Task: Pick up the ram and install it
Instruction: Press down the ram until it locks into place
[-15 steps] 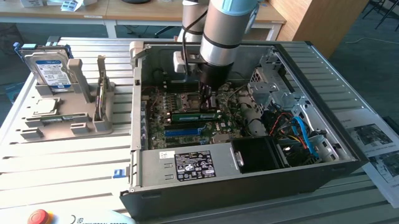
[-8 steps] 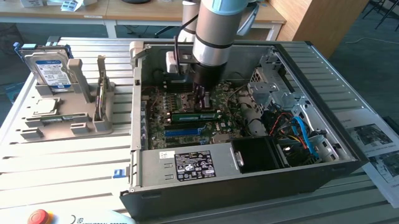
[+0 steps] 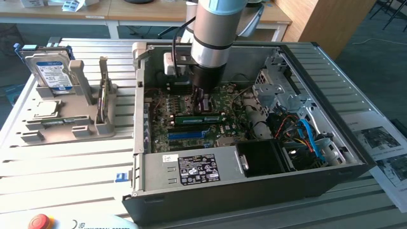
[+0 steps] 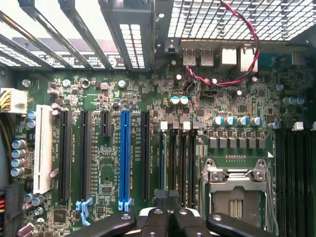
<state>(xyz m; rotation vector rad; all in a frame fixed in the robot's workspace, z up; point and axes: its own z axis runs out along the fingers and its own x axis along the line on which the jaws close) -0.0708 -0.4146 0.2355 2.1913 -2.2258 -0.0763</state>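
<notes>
The black claw [image 3: 202, 98] sits low inside the open black computer case [image 3: 254, 188], just above centre in the exterior view, its fingers [image 4: 160, 223] pressed fully together along the bottom edge of the wrist view, and nothing can be seen between them. Right below its tip in the exterior view, the long, thin green ram stick [image 3: 198, 118] stands on edge in its slot on the green motherboard [image 3: 222, 126], running left to right across the middle of the frame; whether the claw touches it, I can't tell. Just under it runs a long blue slot [image 3: 186, 135]. In the wrist view, a blue expansion slot [image 4: 124, 157] stands at centre left, a white slot [image 4: 42, 148] at far left, and the silver processor socket [image 4: 236, 190] lies at lower right. A red and black wire [image 4: 242, 44] loops across the upper right. Back outside, the grey power supply box with a black label [image 3: 190, 169] fills the lower centre, and blue cables [image 3: 307, 131] tangle at centre right. On the slatted white tabletop [image 3: 64, 171] at left, a grey holder [image 3: 66, 121] carries a silver hard drive with a blue label [image 3: 51, 69].
</notes>
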